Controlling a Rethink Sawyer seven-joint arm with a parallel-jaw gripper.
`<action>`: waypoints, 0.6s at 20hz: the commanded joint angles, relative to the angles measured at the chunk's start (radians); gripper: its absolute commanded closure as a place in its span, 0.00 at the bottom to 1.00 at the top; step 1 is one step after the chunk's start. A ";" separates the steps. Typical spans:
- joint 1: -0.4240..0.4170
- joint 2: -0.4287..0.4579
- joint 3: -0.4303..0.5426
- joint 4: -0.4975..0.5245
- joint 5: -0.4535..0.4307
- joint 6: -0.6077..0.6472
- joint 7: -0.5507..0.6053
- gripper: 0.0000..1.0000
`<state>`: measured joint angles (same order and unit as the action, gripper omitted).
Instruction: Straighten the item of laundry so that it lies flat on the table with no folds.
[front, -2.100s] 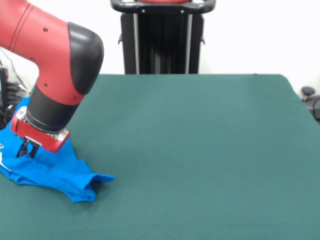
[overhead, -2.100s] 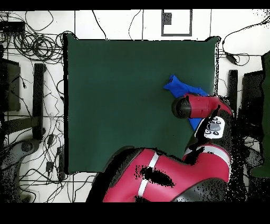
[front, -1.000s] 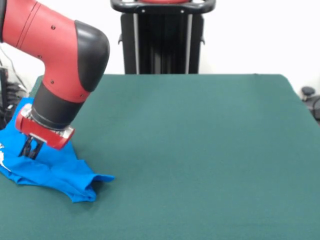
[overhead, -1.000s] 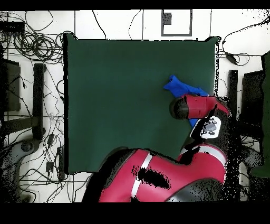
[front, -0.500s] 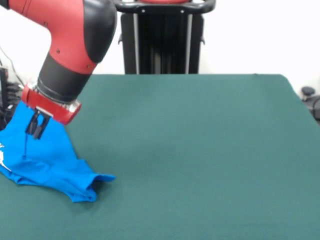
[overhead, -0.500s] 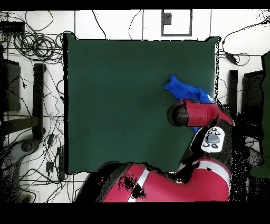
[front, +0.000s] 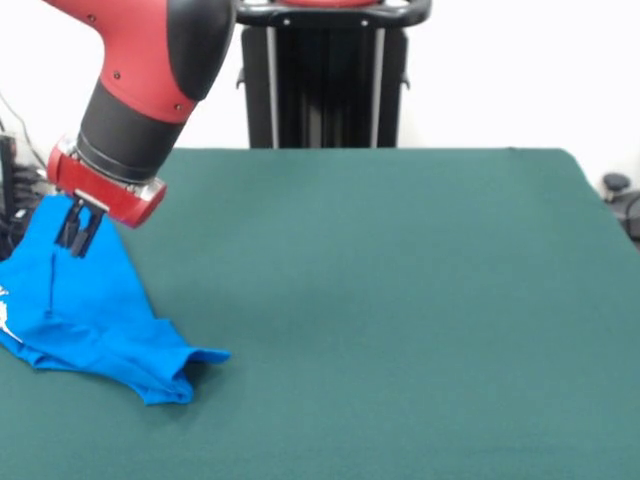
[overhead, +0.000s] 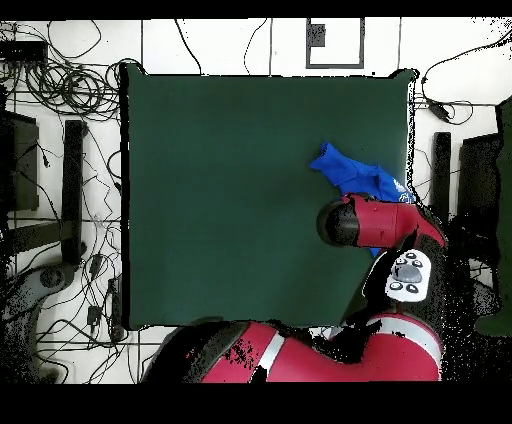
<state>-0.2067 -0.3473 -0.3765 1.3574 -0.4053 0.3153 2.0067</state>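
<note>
The bright blue T-shirt (front: 95, 320) lies crumpled at the left edge of the dark green table (front: 400, 300), with a bit of white print showing at the picture's left edge. My gripper (front: 75, 232) is shut above the shirt's cloth, which lies on the table with a sleeve on the felt. In the overhead view the shirt (overhead: 355, 175) lies by the right edge of the table (overhead: 220, 180). The arm (overhead: 375, 222) hides the gripper there.
The robot's black pedestal (front: 325, 75) stands behind the table's far edge. The shirt lies close to the table's side edge. Cables (overhead: 60, 90) and stands lie on the floor round the table in the overhead view.
My gripper has risen and moved toward the table's far side, leaving the shirt's cloth lying on the table. The sleeve on the felt has stayed in place.
</note>
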 joint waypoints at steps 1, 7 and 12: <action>0.027 0.061 0.071 0.102 0.056 -0.030 0.190 1.00; 0.020 0.109 0.066 0.054 0.044 -0.069 0.187 1.00; 0.029 0.127 0.048 0.042 0.048 -0.103 0.209 0.00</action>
<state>-0.2070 -0.3209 -0.3762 1.3603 -0.4049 0.2944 2.0067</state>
